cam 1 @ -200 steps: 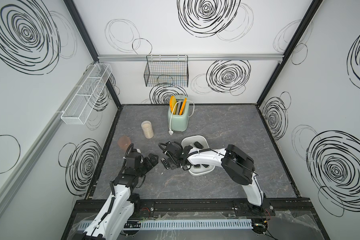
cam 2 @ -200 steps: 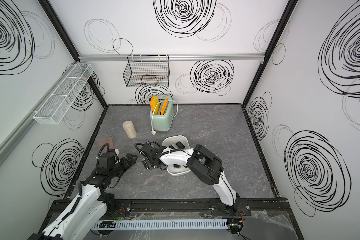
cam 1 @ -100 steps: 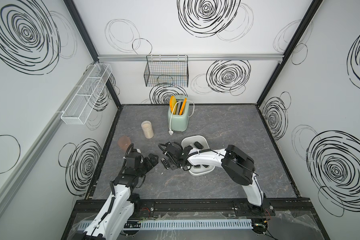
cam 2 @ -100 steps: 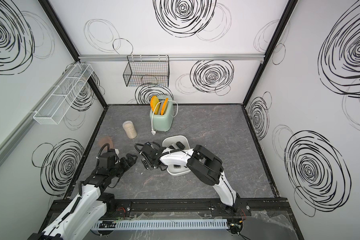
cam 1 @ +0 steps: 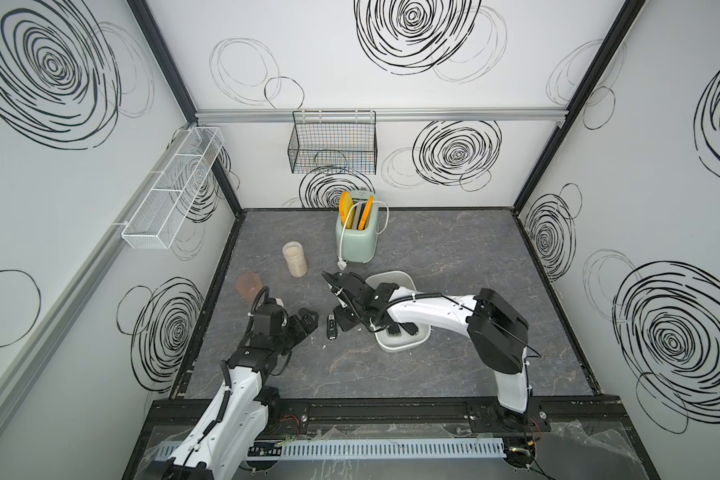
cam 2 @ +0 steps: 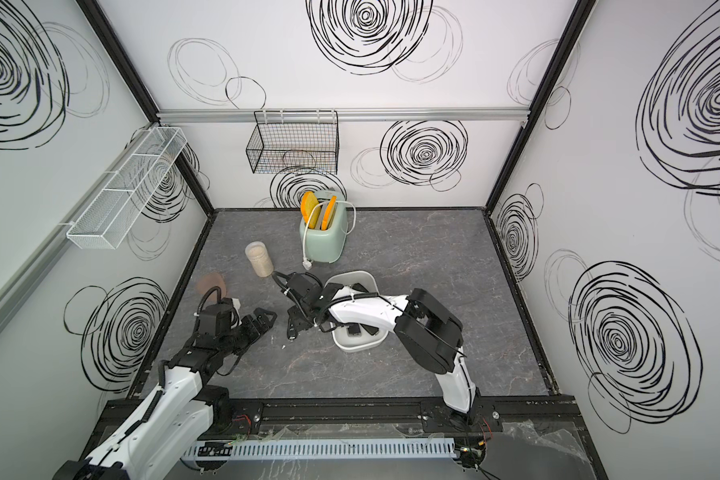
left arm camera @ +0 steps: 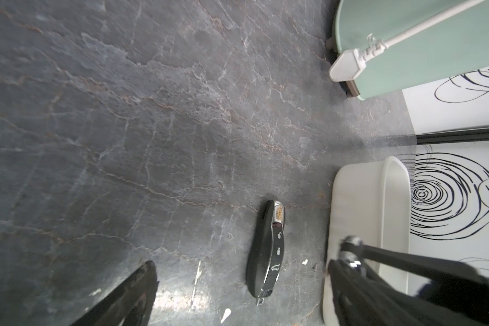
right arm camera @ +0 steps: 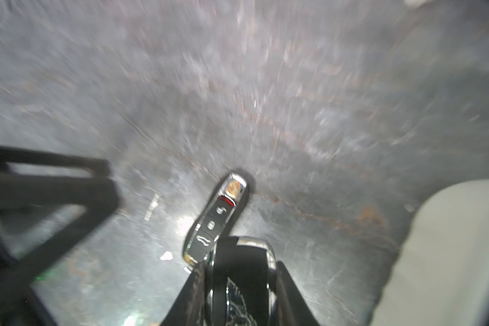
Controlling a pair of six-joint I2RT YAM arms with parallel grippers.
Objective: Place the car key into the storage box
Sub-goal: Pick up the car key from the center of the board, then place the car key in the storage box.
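My right gripper point(right arm camera: 240, 266) has just narrowed onto the winged-badge car key point(right arm camera: 242, 285), just off the storage box point(cam 1: 402, 345) at its 9 o'clock; left gripper point(cam 1: 304, 326) gapes empty; lift-and-carry comes next, I judge.

The car key point(right arm camera: 242, 271) is glossy black plastic with chrome trim; the storage box point(left arm camera: 356, 203), smooth matt plastic.

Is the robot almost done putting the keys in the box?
Not quite. Done: some dark keys already lie in the storage box. In hand: the right gripper grips a winged-badge car key beside the box, not over it yet. Left: drop it in, then fetch the other car key lying on the table near the open, empty left gripper.
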